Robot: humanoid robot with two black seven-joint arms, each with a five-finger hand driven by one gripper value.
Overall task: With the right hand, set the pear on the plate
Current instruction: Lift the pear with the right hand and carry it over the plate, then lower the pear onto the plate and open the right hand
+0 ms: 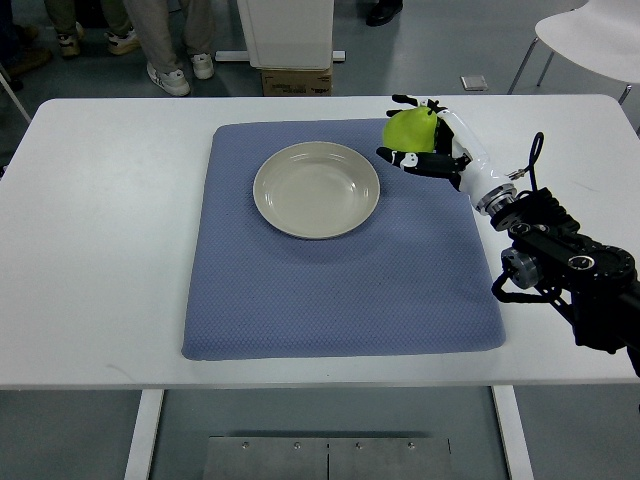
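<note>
My right hand [425, 140] has its fingers wrapped around the green pear [411, 129], near the far right corner of the blue mat [340, 270]. The cream plate [316, 189] sits on the mat, near the pear but not touching it.

1 pear [410, 130], 1 plate [316, 190], 1 blue mat [340, 270], 1 white bench [100, 240]. 1 robot hand [432, 142] in view, upper right of frame. 1 white chair [590, 35] top right, 1 cardboard box [296, 80] top centre.
</note>
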